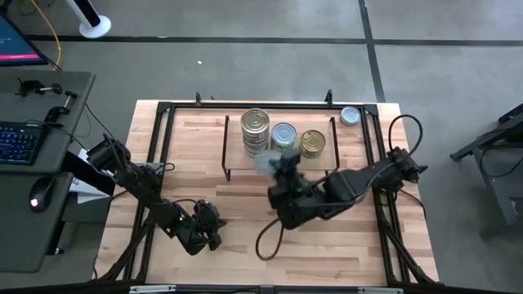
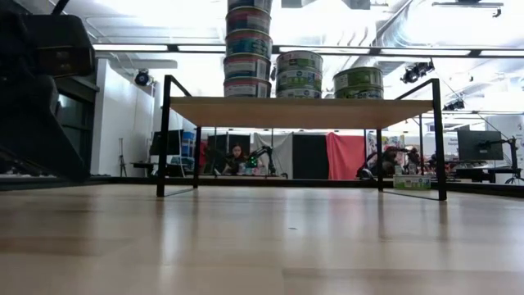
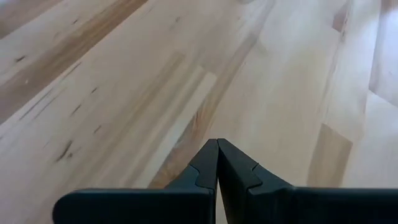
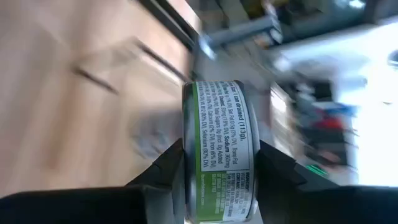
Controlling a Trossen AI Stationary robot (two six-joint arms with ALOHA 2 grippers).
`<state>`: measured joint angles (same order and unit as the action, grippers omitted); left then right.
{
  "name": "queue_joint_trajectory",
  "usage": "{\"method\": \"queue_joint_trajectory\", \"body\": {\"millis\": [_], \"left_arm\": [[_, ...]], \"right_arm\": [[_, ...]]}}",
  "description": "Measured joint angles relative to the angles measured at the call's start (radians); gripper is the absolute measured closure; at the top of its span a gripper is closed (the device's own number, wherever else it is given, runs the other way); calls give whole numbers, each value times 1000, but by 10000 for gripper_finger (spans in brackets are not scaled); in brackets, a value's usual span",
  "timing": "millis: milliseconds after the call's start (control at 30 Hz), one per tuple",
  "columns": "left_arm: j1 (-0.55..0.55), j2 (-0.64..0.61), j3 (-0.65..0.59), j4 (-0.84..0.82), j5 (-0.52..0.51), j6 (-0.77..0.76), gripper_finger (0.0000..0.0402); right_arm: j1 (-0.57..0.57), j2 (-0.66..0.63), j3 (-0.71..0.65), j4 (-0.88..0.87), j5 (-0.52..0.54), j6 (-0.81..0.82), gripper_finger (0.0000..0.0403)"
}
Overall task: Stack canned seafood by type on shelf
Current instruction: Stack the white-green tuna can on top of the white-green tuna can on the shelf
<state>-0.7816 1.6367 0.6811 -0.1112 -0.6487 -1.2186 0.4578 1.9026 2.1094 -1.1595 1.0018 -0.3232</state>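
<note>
most of the sorting looks done. on the low light-wood shelf (image 1: 245,167) with thin black wire legs, in the upper middle of the high view, stand three stacks of short round tins: a tall silver-lidded stack (image 1: 255,124) on the left, a pale blue-silver stack (image 1: 283,134) in the middle, a gold-lidded stack (image 1: 312,143) on the right.

one loose silver tin (image 1: 350,116) waits at the table's upper right.

the right gripper (image 4: 217,186), just below the shelf, is clamped on a green-labelled tin (image 4: 219,146), not yet placed.

the left gripper (image 3: 217,163), lower left, rests with fingers together.
</note>
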Motion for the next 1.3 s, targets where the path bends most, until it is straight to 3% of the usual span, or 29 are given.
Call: {"method": "queue_joint_trajectory", "body": {"millis": [100, 267, 600, 833, 1067, 1300], "left_arm": [[8, 0, 0, 0, 0, 0, 401], [10, 0, 0, -1, -9, 0, 401], [10, 0, 0, -2, -15, 0, 401], [10, 0, 0, -4, -19, 2, 402], [10, 0, 0, -3, -21, 26, 401], [10, 0, 0, -3, -22, 43, 402]], "right_arm": [[-28, 0, 36, -183, 101, 47, 287], [-96, 0, 10, -412, 101, 207, 287], [-212, 2, -122, -374, 60, 236, 287], [-246, 1, -134, -265, 33, 185, 287], [-255, 2, -135, -268, -78, 188, 215], [-255, 1, -135, -274, -166, 194, 195]]}}
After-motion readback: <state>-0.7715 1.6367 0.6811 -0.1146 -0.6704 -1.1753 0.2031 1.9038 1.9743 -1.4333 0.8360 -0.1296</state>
